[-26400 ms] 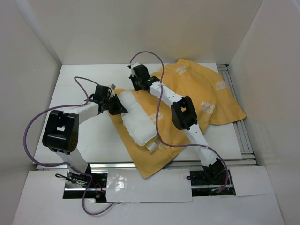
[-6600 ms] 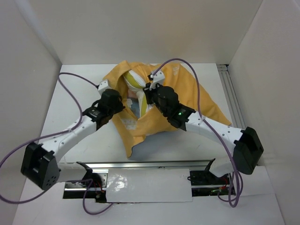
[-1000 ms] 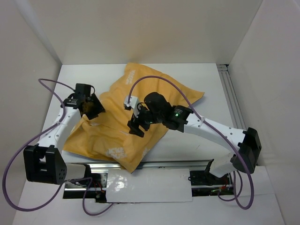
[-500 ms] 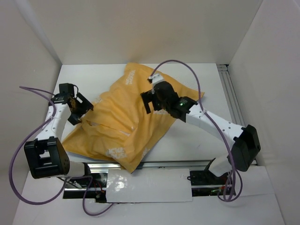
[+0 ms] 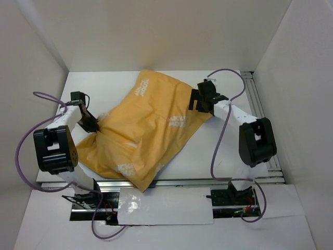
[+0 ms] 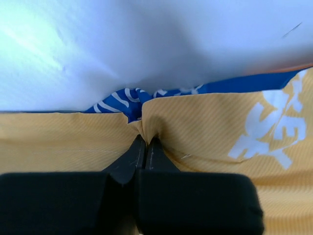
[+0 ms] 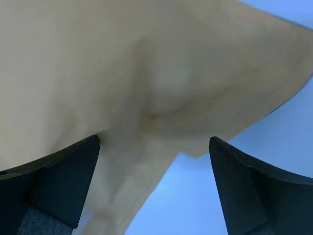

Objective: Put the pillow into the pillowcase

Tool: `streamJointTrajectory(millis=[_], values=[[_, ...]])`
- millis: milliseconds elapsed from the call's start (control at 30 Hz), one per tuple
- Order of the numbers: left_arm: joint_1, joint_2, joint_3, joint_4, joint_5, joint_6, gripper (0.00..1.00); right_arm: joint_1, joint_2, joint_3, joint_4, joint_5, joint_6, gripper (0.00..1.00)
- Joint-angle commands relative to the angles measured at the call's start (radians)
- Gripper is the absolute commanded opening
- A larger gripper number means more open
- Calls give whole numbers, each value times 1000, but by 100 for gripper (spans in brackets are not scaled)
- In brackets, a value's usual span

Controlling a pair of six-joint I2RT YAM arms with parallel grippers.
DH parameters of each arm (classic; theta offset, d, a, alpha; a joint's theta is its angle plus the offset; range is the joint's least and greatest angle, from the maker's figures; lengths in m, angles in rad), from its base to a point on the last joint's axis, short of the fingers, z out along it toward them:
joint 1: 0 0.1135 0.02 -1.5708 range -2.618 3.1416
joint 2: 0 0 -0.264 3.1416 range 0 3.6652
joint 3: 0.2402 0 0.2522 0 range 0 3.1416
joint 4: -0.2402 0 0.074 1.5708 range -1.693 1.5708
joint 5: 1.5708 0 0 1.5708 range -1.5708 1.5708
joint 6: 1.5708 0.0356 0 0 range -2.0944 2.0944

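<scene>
The floppy orange-yellow fabric pillowcase (image 5: 151, 130) lies mid-frame on the white desk (image 5: 112, 88). The left end effector (image 5: 89, 124) pinches its left edge, and the right end effector (image 5: 197, 101) gapes open at upper right.

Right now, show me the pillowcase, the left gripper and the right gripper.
pillowcase (image 5: 151, 130), top view, middle of its orange side
left gripper (image 6: 145, 143), left wrist view, shut fingertips pinching the pillowcase
right gripper (image 7: 154, 144), right wrist view, midway between open fingers
</scene>
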Motion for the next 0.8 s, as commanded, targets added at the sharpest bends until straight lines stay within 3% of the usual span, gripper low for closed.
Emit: streamJointTrajectory(millis=[0,133,267,367,600,633,700,767], values=[[14,96,128,81,-29,52,0,-82,44,55,24,22,40,100],[14,204,317,93,13,81,0,-160,87,35,31,31,40,100],[14,374,580,94,167,81,0,-244,78,-51,152,-142,31,100],[4,477,697,94,201,81,0,-295,67,-104,249,-295,-6,100],[-6,542,754,147,211,112,0,-271,146,-95,238,-345,-122,100],[-15,552,765,156,211,121,0,-271,156,-95,238,-357,-122,96],[-15,566,779,167,211,134,0,-271,156,-95,229,-389,-122,73],[-24,578,796,167,221,146,0,-271,156,-118,229,-412,-122,43]])
